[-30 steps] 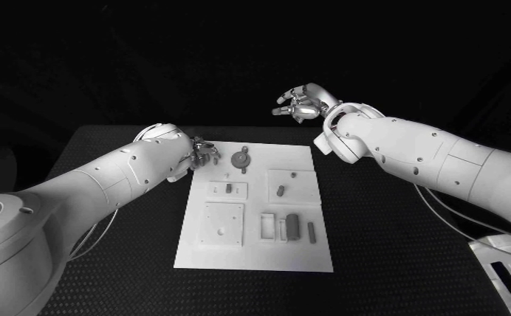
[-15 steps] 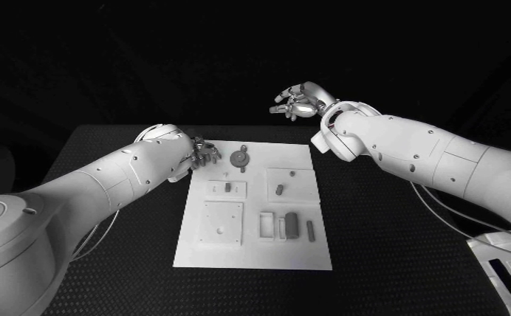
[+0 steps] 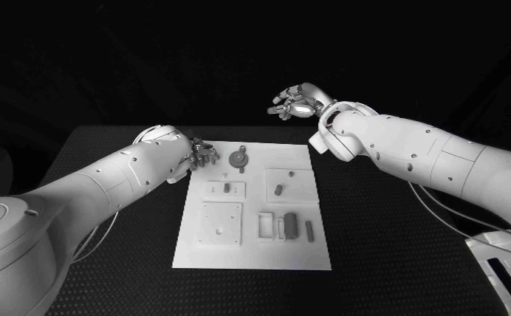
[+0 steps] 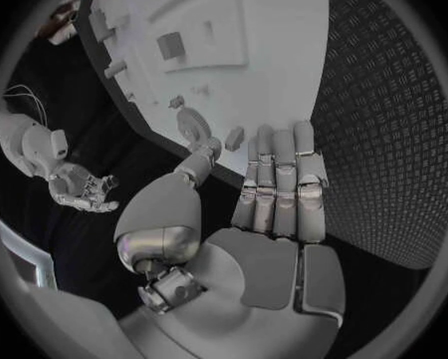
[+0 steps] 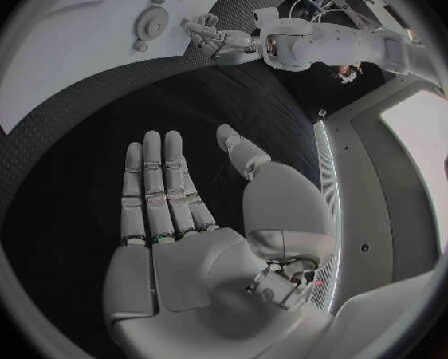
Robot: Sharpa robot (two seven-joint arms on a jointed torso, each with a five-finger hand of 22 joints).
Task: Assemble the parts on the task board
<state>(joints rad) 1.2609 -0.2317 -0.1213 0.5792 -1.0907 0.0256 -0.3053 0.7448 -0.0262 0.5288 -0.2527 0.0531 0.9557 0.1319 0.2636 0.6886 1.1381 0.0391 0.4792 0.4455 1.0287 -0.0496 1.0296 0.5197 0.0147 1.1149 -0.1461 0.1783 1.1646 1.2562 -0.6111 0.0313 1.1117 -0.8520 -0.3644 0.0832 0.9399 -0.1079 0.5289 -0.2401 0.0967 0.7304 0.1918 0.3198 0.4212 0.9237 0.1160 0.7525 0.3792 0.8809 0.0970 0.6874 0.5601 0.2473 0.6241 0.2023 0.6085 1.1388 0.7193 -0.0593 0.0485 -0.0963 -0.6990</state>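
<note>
White rectangular task board (image 3: 253, 253) mid-table; small grey parts (image 3: 292, 223) lie loose in its recesses, round disc part (image 3: 240, 159) at far edge. Assembly looks barely begun. Left hand (image 3: 201, 153) at board's far-left corner, fingers apart, empty. Right hand (image 3: 295, 103) raised beyond board, partly curled, empty.

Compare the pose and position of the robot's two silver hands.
The left hand sits low at the far left corner of the white task board, beside a round grey part; the right hand is raised beyond the board's far edge. Both hold nothing, fingers partly curled.
</note>
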